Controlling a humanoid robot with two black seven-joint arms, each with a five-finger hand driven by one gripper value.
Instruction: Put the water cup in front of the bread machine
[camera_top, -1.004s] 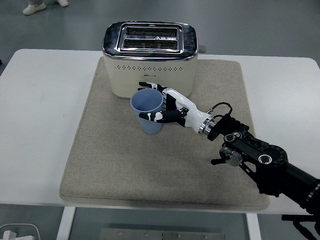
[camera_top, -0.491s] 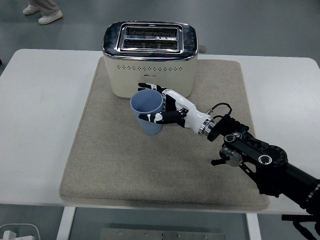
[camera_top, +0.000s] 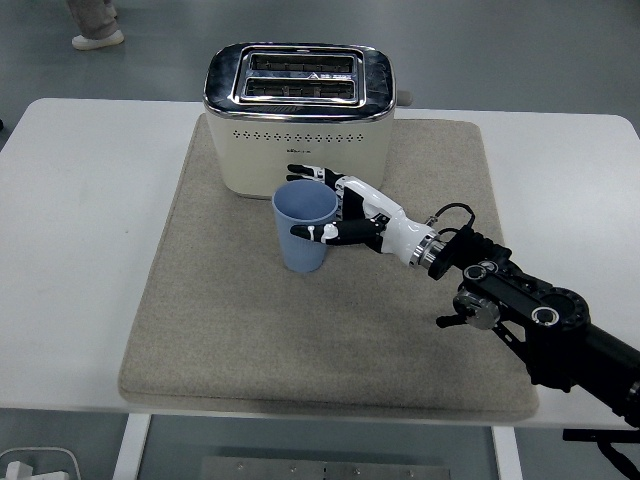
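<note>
On the beige mat (camera_top: 230, 330) | our right hand (camera_top: 345, 208) wraps the blue water cup (camera_top: 305, 227) | cup upright, just before the cream toaster (camera_top: 300, 117).

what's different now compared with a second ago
The right hand, wrapped around the blue cup, has shifted a little to the right with it, and the arm drew back the same way. The cup is upright on the mat in front of the toaster. Toaster and mat stayed put.
</note>
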